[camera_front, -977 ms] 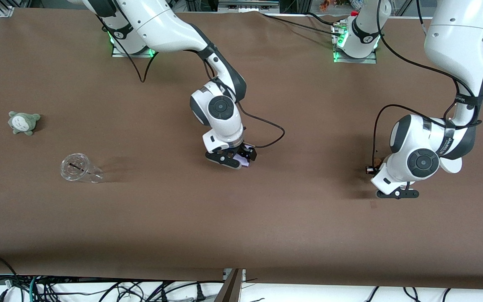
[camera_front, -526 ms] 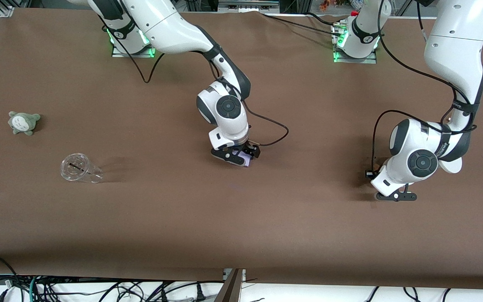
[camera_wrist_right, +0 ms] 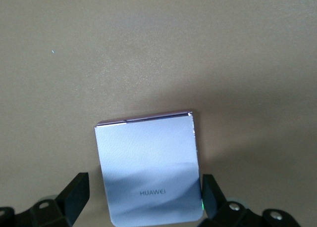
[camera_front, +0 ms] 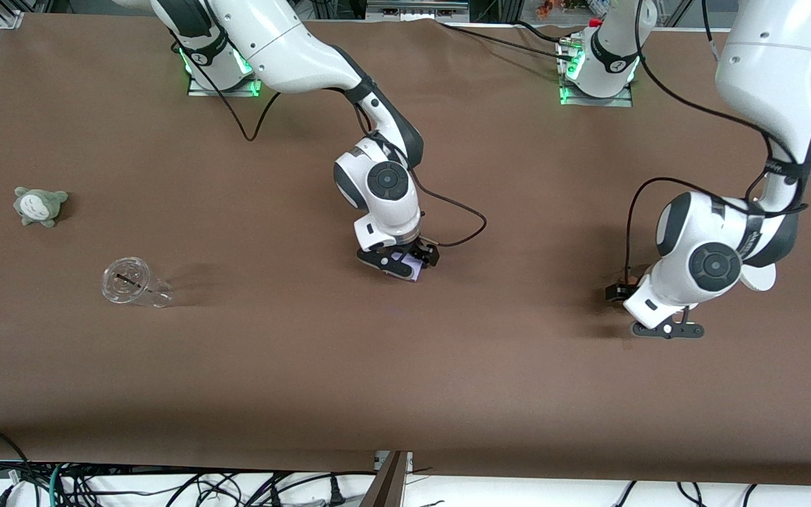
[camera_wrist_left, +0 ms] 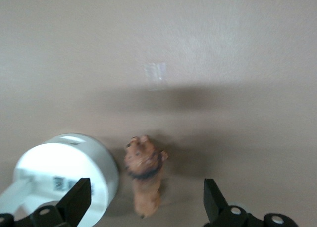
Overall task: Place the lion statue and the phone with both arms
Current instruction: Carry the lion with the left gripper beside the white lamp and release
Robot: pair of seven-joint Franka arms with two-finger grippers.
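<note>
Looks like a robotics lab: two white arms bolted to base plates [camera_front: 222, 86] glowing green, on a counter [camera_front: 405, 394] wrapped in plain brown covering. Aluminium framing [camera_front: 4, 15] along the far edge, loose black cables [camera_front: 166, 486] tangled below the near edge. Nothing domestic, just test-rig hardware.

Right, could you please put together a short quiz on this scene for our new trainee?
1. True or false: the phone lies between the right gripper's fingers.
2. What lies between the left gripper's open fingers: A the lion statue, B the phone, C a ball?
3. Which lies nearer the front camera, the grey-green plush or the clear cup?
Key: 1 true; 2 A; 3 the clear cup.
</note>
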